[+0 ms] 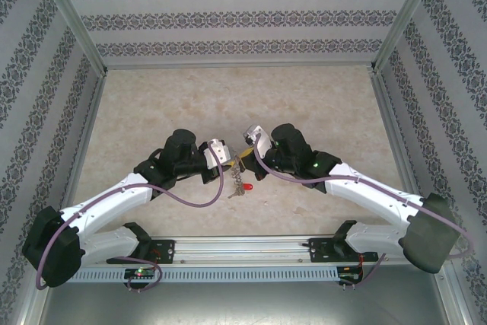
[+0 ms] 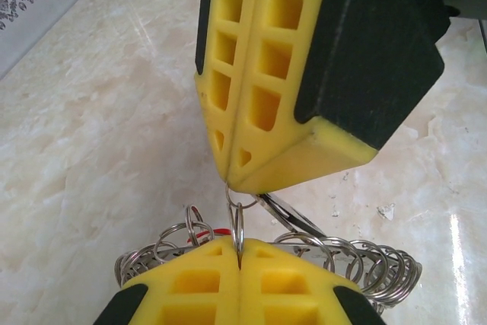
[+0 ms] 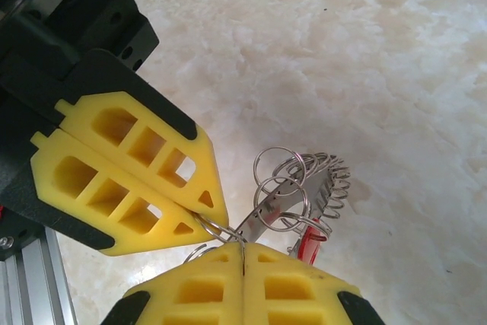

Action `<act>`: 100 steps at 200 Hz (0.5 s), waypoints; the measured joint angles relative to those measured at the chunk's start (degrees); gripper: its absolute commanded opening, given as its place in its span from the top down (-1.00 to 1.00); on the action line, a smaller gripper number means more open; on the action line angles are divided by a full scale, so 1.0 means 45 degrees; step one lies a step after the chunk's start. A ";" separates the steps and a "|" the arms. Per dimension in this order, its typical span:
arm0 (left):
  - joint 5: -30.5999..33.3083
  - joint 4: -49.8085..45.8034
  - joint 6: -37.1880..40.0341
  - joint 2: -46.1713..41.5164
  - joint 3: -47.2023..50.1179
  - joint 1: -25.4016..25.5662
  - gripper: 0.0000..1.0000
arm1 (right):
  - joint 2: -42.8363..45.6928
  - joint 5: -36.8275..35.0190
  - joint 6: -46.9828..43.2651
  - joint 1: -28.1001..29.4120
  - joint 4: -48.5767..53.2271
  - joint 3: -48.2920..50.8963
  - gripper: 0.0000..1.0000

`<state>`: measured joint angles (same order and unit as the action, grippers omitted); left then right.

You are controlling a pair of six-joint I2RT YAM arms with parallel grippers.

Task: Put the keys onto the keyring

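- We see both arms reach in from the near edge with their elbows bent outward. The left gripper [image 1: 228,163] and right gripper [image 1: 243,153] meet tip to tip over the middle of the marbled table [image 1: 152,112].
- In the left wrist view, the left gripper's yellow fingers [image 2: 190,287] are pressed together, pinching one small wire loop of the keyring [image 2: 373,268]. The fringe of loops spreads out to both sides behind them.
- The right gripper points down steeply from above in that view. Its jaws are closed and its tips nip the wire just beside that loop.
- In the right wrist view, the silvery keyring [image 3: 304,188] hangs between the two pairs of tips, above the table.
- A red-headed key [image 3: 308,245] sits among the loops. From above it shows just nearer than the grippers.
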<state>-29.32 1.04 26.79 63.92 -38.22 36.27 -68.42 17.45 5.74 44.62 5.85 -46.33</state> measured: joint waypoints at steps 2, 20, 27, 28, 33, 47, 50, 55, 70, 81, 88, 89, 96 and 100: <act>0.0000 0.0000 0.0000 0.0000 0.0000 0.0000 1.00 | -0.0010 0.0005 0.0019 -0.0010 0.0000 0.0000 1.00; -0.0005 0.0029 0.0000 0.0005 0.0024 0.0000 1.00 | -0.0233 0.0180 0.0379 -0.0146 -0.0019 -0.0005 1.00; 0.0000 0.0029 0.0000 0.0005 0.0034 0.0000 1.00 | -0.0335 0.0311 0.0510 -0.0209 -0.0024 -0.0005 1.00; 0.0000 0.0034 0.0000 0.0010 0.0039 0.0000 1.00 | -0.0345 0.0325 0.0515 -0.0214 -0.0024 -0.0005 1.00; 0.0010 0.0039 0.0000 0.0019 0.0049 0.0000 1.00 | -0.0423 0.0408 0.0661 -0.0248 -0.0039 -0.0010 1.00; 0.0024 0.0053 0.0000 0.0034 0.0117 -0.0005 1.00 | -0.0627 0.0753 0.0986 -0.0403 -0.0102 -0.0015 1.00; 0.0044 0.0058 0.0000 0.0034 0.0141 -0.0005 1.00 | -0.0670 0.0826 0.1044 -0.0437 -0.0117 -0.0015 1.00; 0.0058 0.0053 0.0000 0.0039 0.0165 -0.0005 1.00 | -0.0733 0.0952 0.1141 -0.0476 -0.0121 -0.0019 1.00; 0.0073 0.0049 0.0000 0.0039 0.0209 -0.0005 1.00 | -0.0831 0.1209 0.1375 -0.0544 -0.0165 -0.0019 1.00; 0.0068 0.0058 0.0000 0.0039 0.0209 -0.0005 1.00 | -0.0831 0.1331 0.1467 -0.0578 -0.0160 -0.0053 1.00; 0.0063 0.0058 0.0000 0.0039 0.0209 -0.0005 1.00 | -0.0831 0.1345 0.1515 -0.0588 -0.0155 -0.0102 1.00; 0.0063 0.0058 0.0005 0.0039 0.0209 -0.0005 1.00 | -0.0831 0.1350 0.1515 -0.0588 -0.0155 -0.0102 1.00; 0.0058 0.0063 0.0000 0.0049 0.0209 -0.0005 1.00 | -0.0831 0.1375 0.1564 -0.0622 -0.0155 -0.0160 1.00; 0.0058 0.0073 0.0000 0.0053 0.0209 -0.0005 1.00 | -0.0831 0.1389 0.1588 -0.0641 -0.0155 -0.0189 1.00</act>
<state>-29.06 1.37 26.79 64.16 -37.28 36.25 -72.16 23.70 12.88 41.74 5.15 -47.18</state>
